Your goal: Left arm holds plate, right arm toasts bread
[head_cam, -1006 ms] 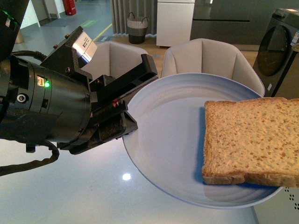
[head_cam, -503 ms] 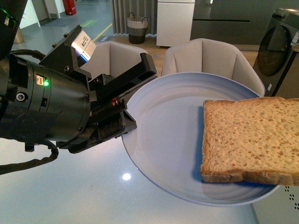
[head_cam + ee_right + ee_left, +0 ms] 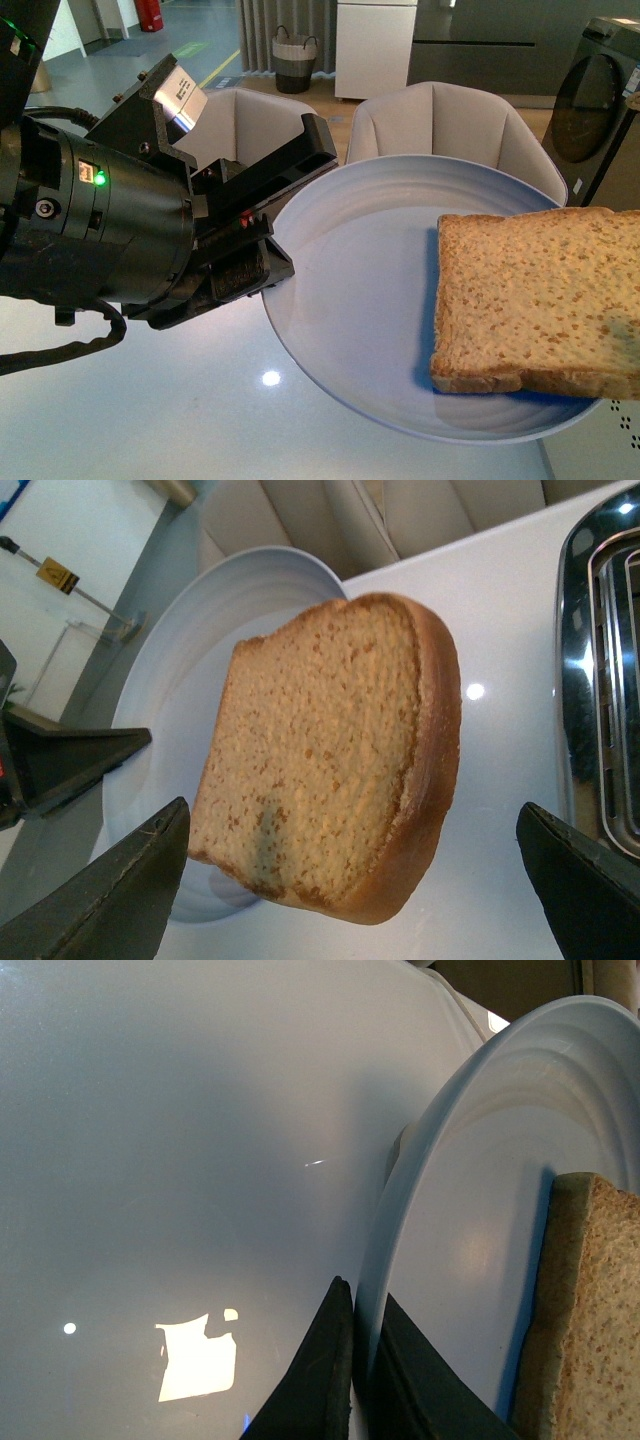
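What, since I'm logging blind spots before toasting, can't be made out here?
Bread: right side cut off by the front view's edge.
Toaster: mostly outside the right wrist view's frame.
Plate: right rim hidden under the bread, front view.
Left claw: only fingertips show in the left wrist view.

We face a glossy white worktop (image 3: pixel 200 425) carrying a small ceiling-light glint (image 3: pixel 271 378). Beyond it, one cream armchair (image 3: pixel 255 125) stands at eleven o'clock and a second armchair (image 3: pixel 450 125) at one. Farther back near twelve, a woven basket (image 3: pixel 293 62) sits before grey curtains (image 3: pixel 255 25), beside a white cabinet (image 3: pixel 375 45). A dark round-doored appliance (image 3: pixel 600 110) stands at two.
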